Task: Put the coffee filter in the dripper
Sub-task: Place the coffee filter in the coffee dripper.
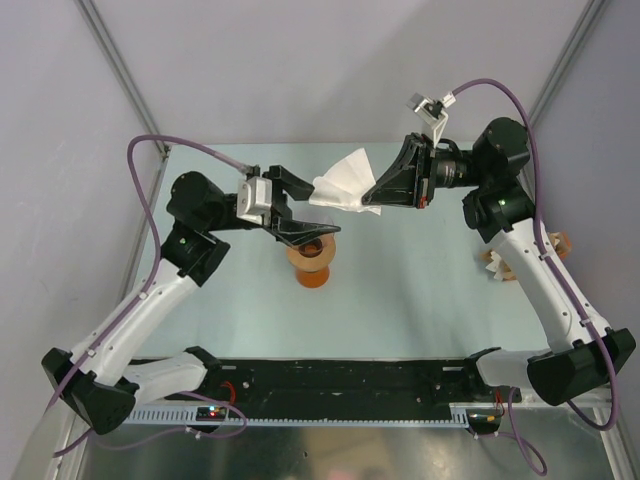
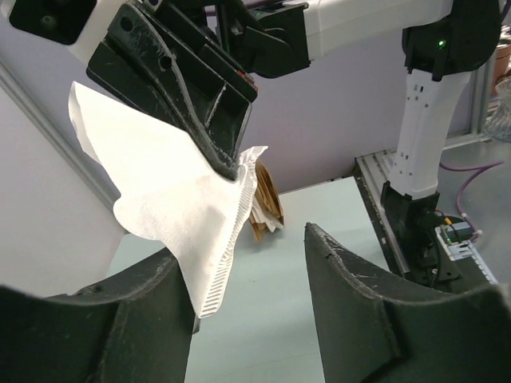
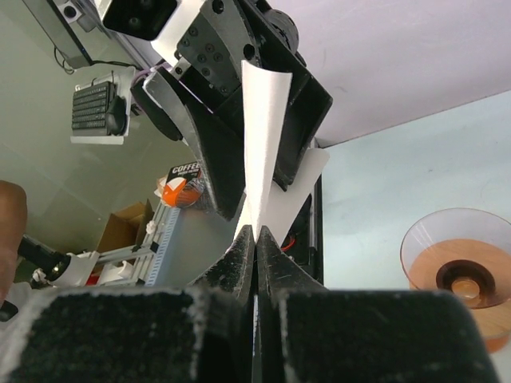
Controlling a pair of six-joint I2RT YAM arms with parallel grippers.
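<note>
the dripper [image 1: 313, 265] stands on the bench [image 1: 420, 290], just under the left gripper [image 1: 318, 208], whose jaws stand apart at one edge of the coffee filter [image 1: 342, 180]. the filter hangs midair, pinched in the closed right gripper [image 1: 366, 205].

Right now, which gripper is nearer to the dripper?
Left. In the top view, one finger of the left gripper crosses the rim of the dripper. The right gripper, shut on the coffee filter, is off to the right and farther back.
</note>
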